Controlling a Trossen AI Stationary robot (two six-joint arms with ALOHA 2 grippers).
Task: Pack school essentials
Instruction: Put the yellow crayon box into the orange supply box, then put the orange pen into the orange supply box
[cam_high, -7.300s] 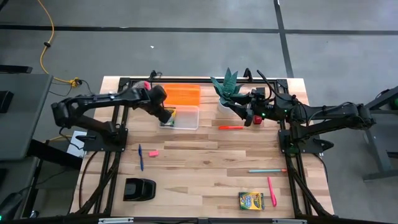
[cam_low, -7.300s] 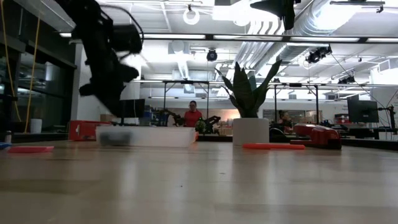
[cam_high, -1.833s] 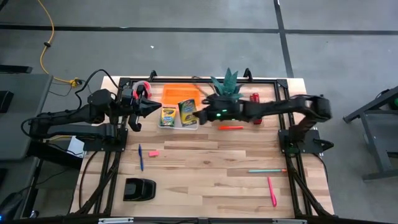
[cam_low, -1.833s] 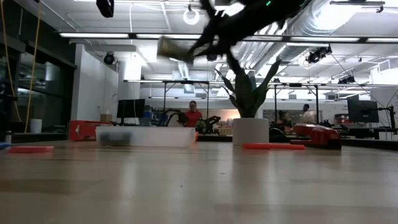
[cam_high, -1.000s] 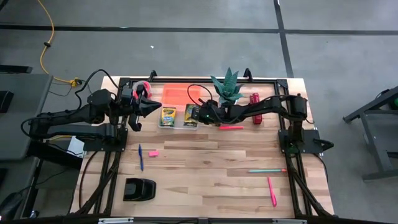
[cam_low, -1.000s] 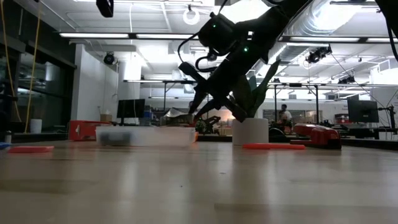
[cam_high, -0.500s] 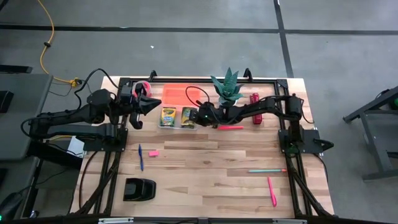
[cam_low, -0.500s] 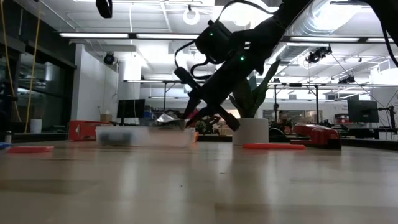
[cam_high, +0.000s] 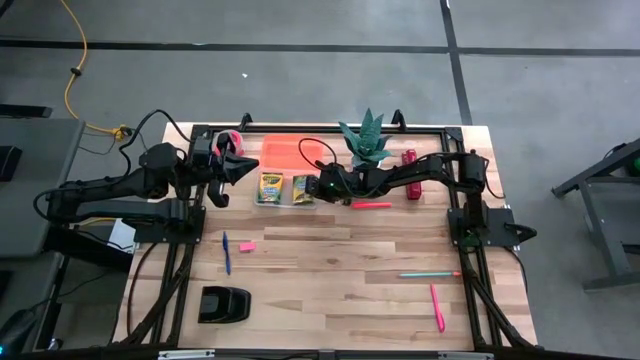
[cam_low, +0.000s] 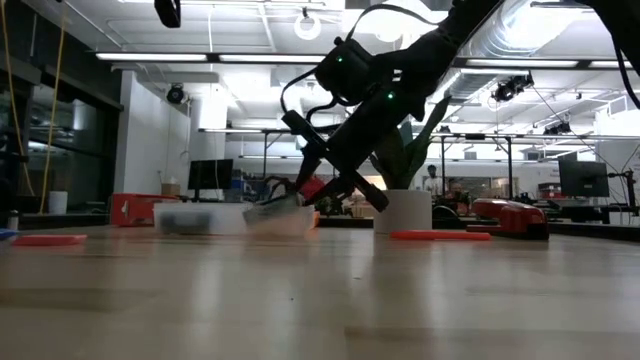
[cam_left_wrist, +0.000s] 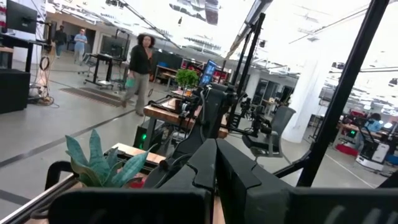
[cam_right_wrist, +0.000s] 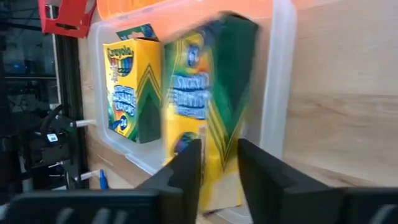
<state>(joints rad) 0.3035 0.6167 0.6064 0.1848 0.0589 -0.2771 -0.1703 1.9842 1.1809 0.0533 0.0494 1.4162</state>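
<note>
A clear plastic container (cam_high: 286, 203) stands at the table's far side and holds two yellow-and-green crayon boxes. One box (cam_right_wrist: 127, 84) lies flat in it. The other (cam_right_wrist: 208, 93) shows blurred beside it, one end between the fingers of my right gripper (cam_right_wrist: 217, 165), which is open and slants down over the container's right end (cam_high: 318, 187). My left gripper (cam_left_wrist: 214, 168) is shut on nothing, raised left of the container (cam_high: 232, 165). On the bare table lie a blue pen (cam_high: 226, 252), a pink eraser (cam_high: 247, 246), an orange-red marker (cam_high: 371, 204), a teal pen (cam_high: 430, 273) and a pink pen (cam_high: 437, 307). My right gripper's fingers (cam_right_wrist: 186, 168) stand on either side of the second crayon box's near end (cam_right_wrist: 214, 177), slanting down from the table's right. The box is blurred and low in the container; I cannot tell whether the fingers still touch it.
An orange lid (cam_high: 290, 152) lies behind the container. A potted plant (cam_high: 367, 140) and a red cylinder (cam_high: 410, 159) stand close behind my right arm. A red tape dispenser (cam_high: 229, 139) sits by my left gripper, a black object (cam_high: 223, 303) at the near left.
My right gripper has sunk far toward the container and is open less wide than before. The second crayon box has come down into the container, one end still between its fingers, beside the first box.
</note>
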